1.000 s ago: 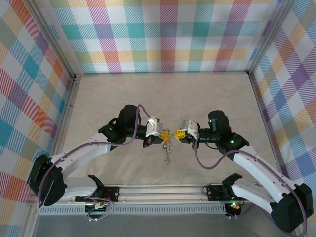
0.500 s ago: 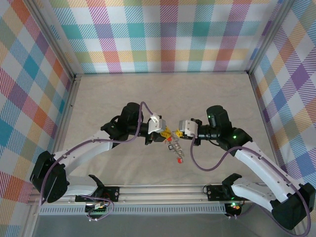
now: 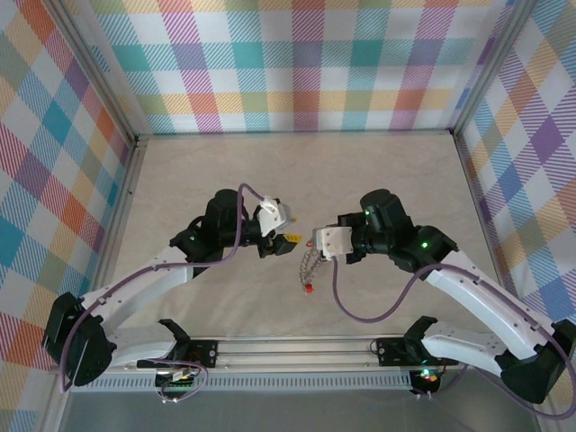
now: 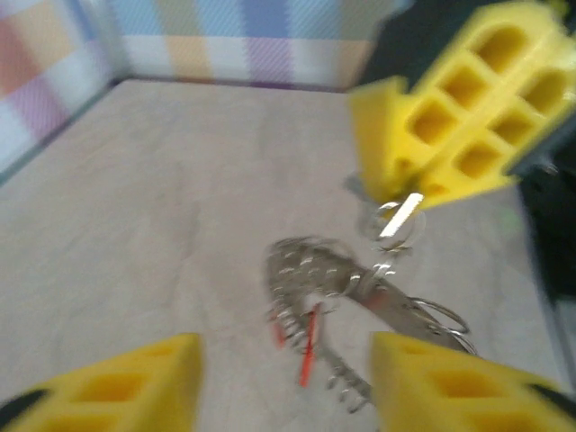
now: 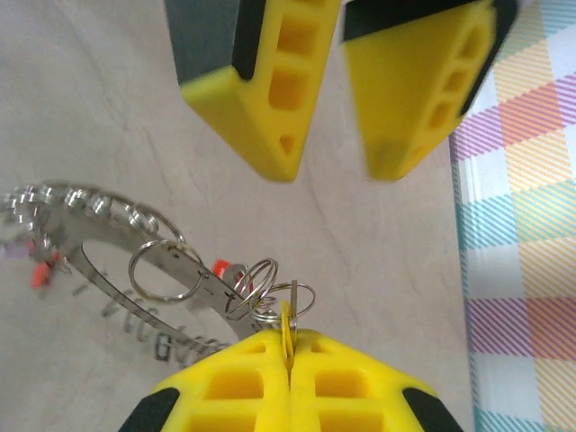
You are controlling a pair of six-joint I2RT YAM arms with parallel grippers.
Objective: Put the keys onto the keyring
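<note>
The right tool [image 5: 290, 358] is clamped shut on a thin yellow tab [image 5: 288, 322], probably a key head seen edge-on, and the whole bunch hangs from that one pinch. The left tool [image 4: 286, 387] stands open just beside it, its fingers apart and holding nothing.

The main risk is the narrow grip. The tab is thin and smooth, so a quick move of the arm could set the bunch swinging and work it out of the pads. Nothing steadies the keyring [image 4: 301, 265] itself. If its loop is unfastened, the keys could slide off as it sways. I cannot tell whether it is closed. The small split rings [image 5: 162, 270] lie tangled together, so the left tool could close on the wrong strand.

The bunch's long axis runs from the right tool down toward the worktop [image 3: 180, 180] and slightly toward the arm bases. The red key [image 3: 308, 289] points downward at the low end. Whether that end touches the worktop is unclear.
</note>
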